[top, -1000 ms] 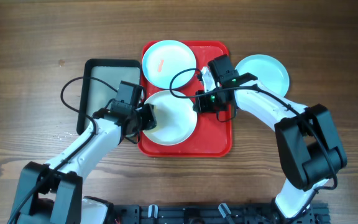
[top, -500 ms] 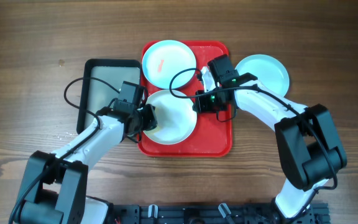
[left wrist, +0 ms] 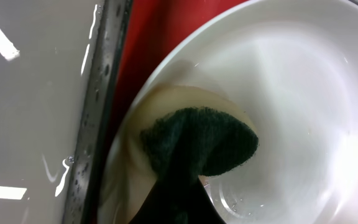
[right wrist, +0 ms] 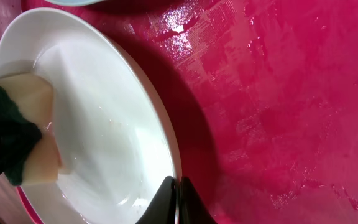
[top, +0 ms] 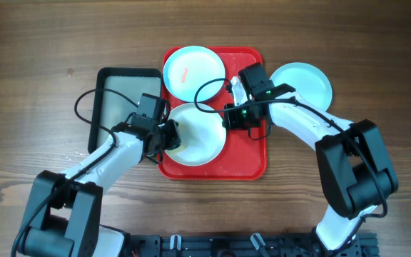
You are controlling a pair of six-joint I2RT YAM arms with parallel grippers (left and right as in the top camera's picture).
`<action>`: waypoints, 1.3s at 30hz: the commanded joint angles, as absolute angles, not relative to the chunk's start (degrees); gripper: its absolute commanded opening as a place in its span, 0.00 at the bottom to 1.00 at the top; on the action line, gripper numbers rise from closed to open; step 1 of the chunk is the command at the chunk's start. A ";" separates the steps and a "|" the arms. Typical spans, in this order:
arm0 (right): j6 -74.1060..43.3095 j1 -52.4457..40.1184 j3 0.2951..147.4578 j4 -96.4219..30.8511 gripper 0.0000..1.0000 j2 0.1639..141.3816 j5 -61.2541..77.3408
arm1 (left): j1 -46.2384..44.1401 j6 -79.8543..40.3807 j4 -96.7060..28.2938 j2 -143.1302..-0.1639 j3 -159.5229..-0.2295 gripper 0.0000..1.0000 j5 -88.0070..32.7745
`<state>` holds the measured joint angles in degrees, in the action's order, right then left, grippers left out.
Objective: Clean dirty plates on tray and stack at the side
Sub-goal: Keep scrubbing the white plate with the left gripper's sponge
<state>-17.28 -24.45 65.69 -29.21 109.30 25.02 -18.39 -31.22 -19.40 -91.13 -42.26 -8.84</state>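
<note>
Clamping the left claw (top: pixel 168 135) shut on the green-backed sponge (left wrist: pixel 194 140), pressing it into the white plate (top: pixel 204 134) at its left rim, on the red tray (top: pixel 252 157); pinching that plate's right rim in the closed right claw (right wrist: pixel 178 188), probably the nearer arm for carrying it rightward to the light blue plate (top: pixel 302 82) on the counter (top: pixel 48 43).

Right tool (right wrist: pixel 178 190) has closed up — left arm (top: pixel 102 158) shifted slightly.
</note>
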 commanded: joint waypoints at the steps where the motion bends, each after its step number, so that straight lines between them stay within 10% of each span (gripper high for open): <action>1: -17.17 -24.43 65.10 -29.58 0.04 110.39 24.36 | -19.90 -31.77 -18.83 -93.71 -42.00 0.04 -8.25; 39: -18.20 -24.60 65.10 -28.10 0.04 111.18 25.36 | -24.08 -32.01 -13.23 -98.28 -42.00 0.04 -20.62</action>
<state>-17.78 -23.90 65.69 -28.64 109.62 22.46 -21.69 -31.24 -12.93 -95.74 -43.77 -18.04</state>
